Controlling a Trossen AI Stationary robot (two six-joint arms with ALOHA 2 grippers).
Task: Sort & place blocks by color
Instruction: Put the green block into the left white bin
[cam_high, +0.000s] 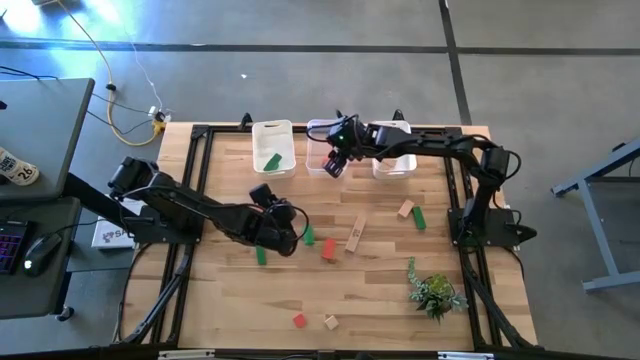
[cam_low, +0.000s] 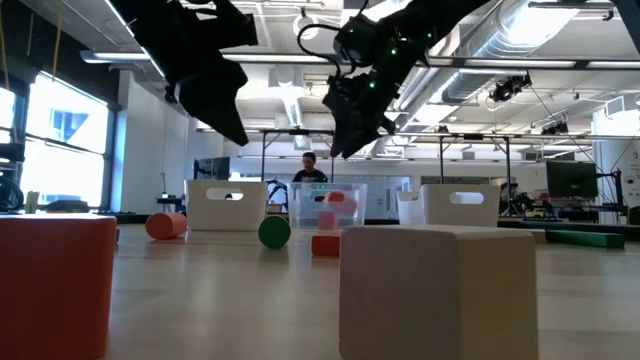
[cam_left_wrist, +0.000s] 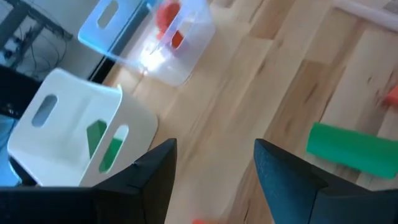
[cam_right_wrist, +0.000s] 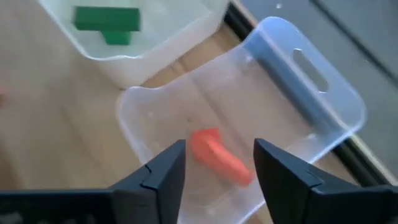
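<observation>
Right gripper (cam_high: 334, 166) is hovering over the clear middle bin (cam_right_wrist: 323, 118) at the far edge, fingers apart with nothing between them. A red block (cam_right_wrist: 219, 155) is showing in that bin right below the jaws, so this reads as a red drop-off just finishing.

Left gripper (cam_high: 287, 240) is hanging well above mid-table, fingers apart and empty, with a green block (cam_left_wrist: 352, 146) lying just beside it. Looks like it's lining up a red pick.

The white bin on the left (cam_high: 273, 146) is holding green pieces (cam_right_wrist: 107, 18); another white bin (cam_high: 396, 163) is sitting just right of the clear one.

Loose blocks remaining on the table (cam_high: 220, 300): greens and a red near the left gripper, a tan bar (cam_high: 356, 233) mid-table, a tan and a green further right, and a red and a tan by the near edge.

Next: right arm needs to lift clear of the bin wall before swinging back. Left needs to centre on the red, close, then carry it to the clear middle bin.

Room: open wood on the left and near side. The plant (cam_high: 435, 293) is crowding the near right corner. The bins are sitting tight together, so drops need care.
</observation>
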